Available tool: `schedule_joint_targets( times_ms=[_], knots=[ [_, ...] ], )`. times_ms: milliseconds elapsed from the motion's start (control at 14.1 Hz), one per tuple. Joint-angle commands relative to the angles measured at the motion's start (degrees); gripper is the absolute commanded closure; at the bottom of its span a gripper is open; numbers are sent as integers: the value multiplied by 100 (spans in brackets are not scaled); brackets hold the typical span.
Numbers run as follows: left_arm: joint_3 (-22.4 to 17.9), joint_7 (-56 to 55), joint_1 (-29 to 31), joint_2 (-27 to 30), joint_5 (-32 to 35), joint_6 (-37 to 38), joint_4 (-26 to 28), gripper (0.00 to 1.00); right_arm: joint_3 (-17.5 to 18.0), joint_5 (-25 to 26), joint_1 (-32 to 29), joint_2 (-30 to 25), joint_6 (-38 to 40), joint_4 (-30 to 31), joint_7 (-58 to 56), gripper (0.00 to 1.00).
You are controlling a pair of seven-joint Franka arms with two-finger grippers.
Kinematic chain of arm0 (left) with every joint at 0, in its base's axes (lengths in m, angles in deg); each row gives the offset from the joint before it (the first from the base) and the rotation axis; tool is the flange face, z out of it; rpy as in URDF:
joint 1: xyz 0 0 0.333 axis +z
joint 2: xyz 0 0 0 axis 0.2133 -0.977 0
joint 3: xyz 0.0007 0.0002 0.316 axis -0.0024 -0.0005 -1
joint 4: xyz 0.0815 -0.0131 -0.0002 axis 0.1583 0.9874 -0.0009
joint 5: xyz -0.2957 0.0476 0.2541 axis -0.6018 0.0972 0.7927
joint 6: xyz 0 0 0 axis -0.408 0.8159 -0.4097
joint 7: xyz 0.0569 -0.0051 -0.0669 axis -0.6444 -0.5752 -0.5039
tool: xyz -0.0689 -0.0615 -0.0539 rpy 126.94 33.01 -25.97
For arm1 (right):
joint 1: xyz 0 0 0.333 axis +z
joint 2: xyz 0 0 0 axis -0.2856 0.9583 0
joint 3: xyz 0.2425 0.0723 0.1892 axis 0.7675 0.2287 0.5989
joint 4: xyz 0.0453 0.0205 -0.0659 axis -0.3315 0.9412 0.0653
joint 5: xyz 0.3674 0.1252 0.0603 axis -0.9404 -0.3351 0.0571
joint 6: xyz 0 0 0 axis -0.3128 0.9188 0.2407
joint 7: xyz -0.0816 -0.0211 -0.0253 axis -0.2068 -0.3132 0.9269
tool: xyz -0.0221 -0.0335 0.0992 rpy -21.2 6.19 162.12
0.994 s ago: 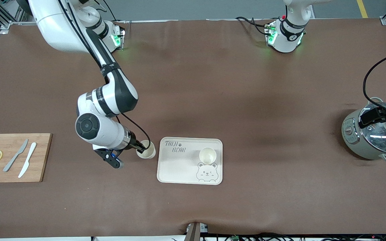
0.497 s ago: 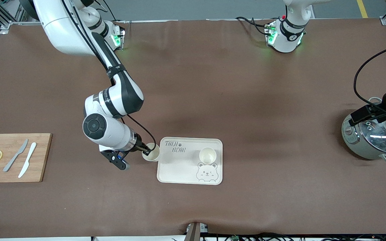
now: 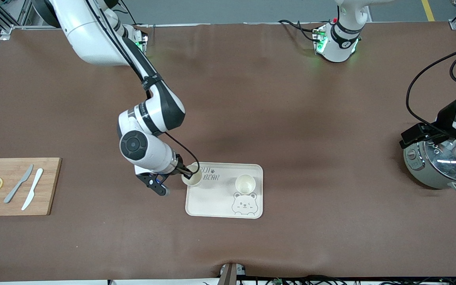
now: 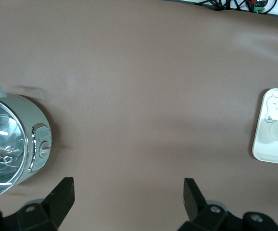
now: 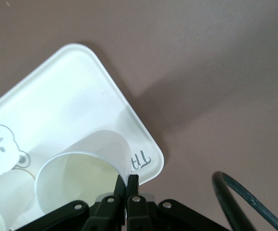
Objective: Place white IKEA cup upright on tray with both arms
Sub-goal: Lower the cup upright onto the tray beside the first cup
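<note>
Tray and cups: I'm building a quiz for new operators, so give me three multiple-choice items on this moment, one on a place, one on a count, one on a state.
1. What is the held cup over?
A. the cutting board
B. the tray's lettered corner
C. the cooker

2. How many cups show in the front view?
A. one
B. two
C. three

3. How do the right gripper's jaws stand?
A. wide open, empty
B. shut on the cup's rim
C. out of sight

Key: 1 B, the cup covers part of the lettering. 2 B, the held cup plus the second cup above the bear drawing. 3 B, the right wrist view shows the rim pinched.
</note>
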Motion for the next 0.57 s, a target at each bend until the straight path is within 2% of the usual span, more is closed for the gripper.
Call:
schedule_joint_targets(
  times_ms=[0, 497],
  knots=[
    [8, -22, 28, 142, -96, 17, 98, 0, -60, -90, 176, 256, 17, -237, 204, 100],
    [8, -22, 28, 81, -96, 17, 98, 0, -78, -20, 343, 493, -379, -211, 204, 100]
  ],
)
